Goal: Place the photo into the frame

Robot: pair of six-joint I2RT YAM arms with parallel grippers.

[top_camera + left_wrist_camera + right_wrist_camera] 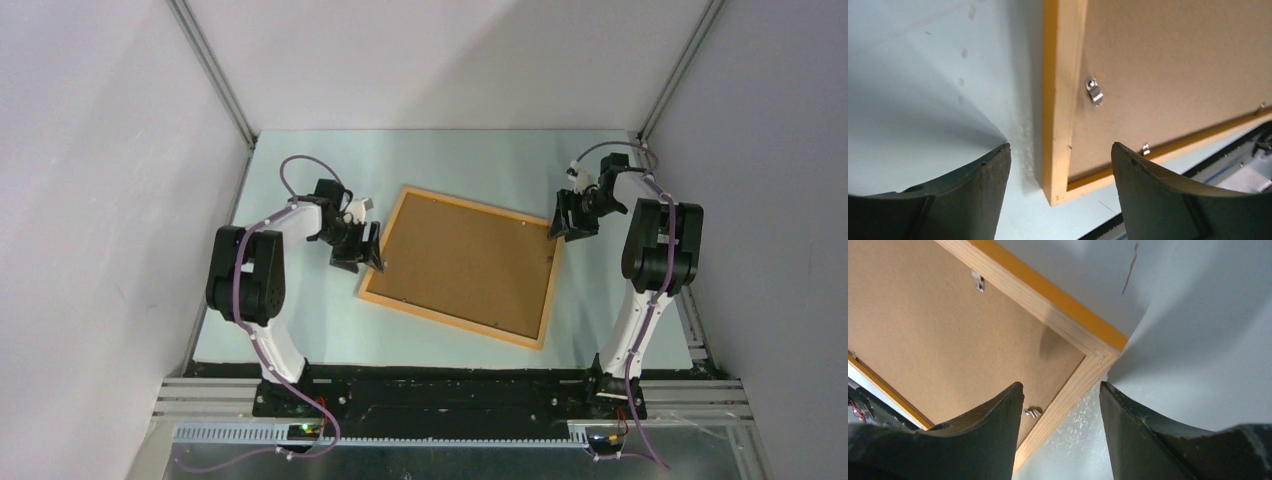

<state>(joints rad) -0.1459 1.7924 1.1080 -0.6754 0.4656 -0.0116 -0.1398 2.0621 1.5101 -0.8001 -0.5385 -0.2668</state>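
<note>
Fingers [973,200] spread on both arms, I hold the left gripper [1060,150] astride the frame's [1064,75] near-left corner and the right gripper [1060,387] at its far-right corner. The frame lies face down, long axis running arm to arm; photo unseen.

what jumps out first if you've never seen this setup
The orange-yellow frame lies back side up in the middle of the table, with its brown backing board showing. An open gripper hangs at each side: the left gripper at its left edge, the right gripper at its far right corner.
</note>
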